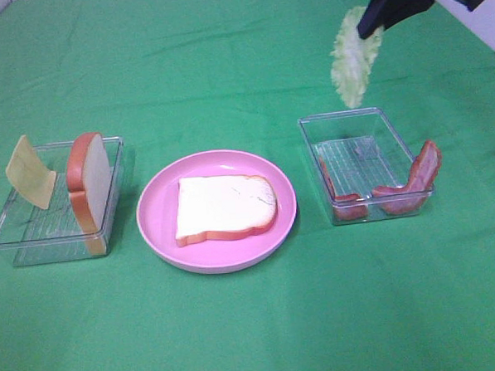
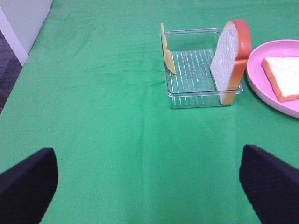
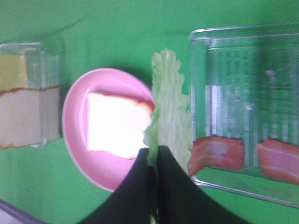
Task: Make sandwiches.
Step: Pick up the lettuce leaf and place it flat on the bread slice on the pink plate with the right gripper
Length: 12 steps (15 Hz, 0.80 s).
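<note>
My right gripper (image 1: 372, 23) (image 3: 154, 156) is shut on a pale green lettuce leaf (image 1: 354, 59) (image 3: 170, 109), which hangs in the air above the far edge of the right clear tray (image 1: 307, 137). Two reddish bacon strips (image 1: 413, 181) (image 3: 217, 151) lie at that tray's near end. One white bread slice (image 1: 225, 207) (image 3: 117, 123) lies flat on the pink plate (image 1: 154, 232). A second bread slice (image 1: 90, 185) (image 2: 229, 56) stands on edge in the left tray (image 1: 34, 238), with the yellow cheese square (image 1: 29, 172) (image 2: 167, 51) leaning beside it. My left gripper (image 2: 149, 186) is open over bare cloth.
A green cloth (image 1: 255, 335) covers the whole table. The plate sits between the two trays. A pale wall or floor edge (image 2: 23, 23) shows beyond the table's left side.
</note>
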Tool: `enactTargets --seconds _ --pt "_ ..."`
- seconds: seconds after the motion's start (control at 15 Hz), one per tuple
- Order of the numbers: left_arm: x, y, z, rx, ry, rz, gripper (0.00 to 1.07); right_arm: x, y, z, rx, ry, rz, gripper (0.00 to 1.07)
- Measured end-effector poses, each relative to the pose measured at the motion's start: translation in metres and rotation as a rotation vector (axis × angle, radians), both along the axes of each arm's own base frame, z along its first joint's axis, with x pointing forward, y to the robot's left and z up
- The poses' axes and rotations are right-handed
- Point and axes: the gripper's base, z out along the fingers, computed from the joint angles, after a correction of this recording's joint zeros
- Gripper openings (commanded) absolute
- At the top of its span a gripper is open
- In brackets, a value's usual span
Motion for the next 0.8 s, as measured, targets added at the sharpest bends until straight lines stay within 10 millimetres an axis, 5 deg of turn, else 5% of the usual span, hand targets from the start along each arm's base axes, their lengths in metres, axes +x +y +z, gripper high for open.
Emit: enactTargets --seconds 0.4,0.6,0.8 --pt "0.0 0.0 0.0 0.0 0.0 0.0 1.02 -0.033 0.099 -0.032 0.164 0.034 0.199 0.0" --pt "0.0 0.0 0.0 0.0 0.0 0.0 1.02 -0.038 0.148 -0.066 0.192 0.04 0.244 0.0" --pt "0.0 0.0 0.0 0.0 0.0 0.0 1.02 -0.039 0.169 -0.097 0.219 0.104 0.235 0.0"
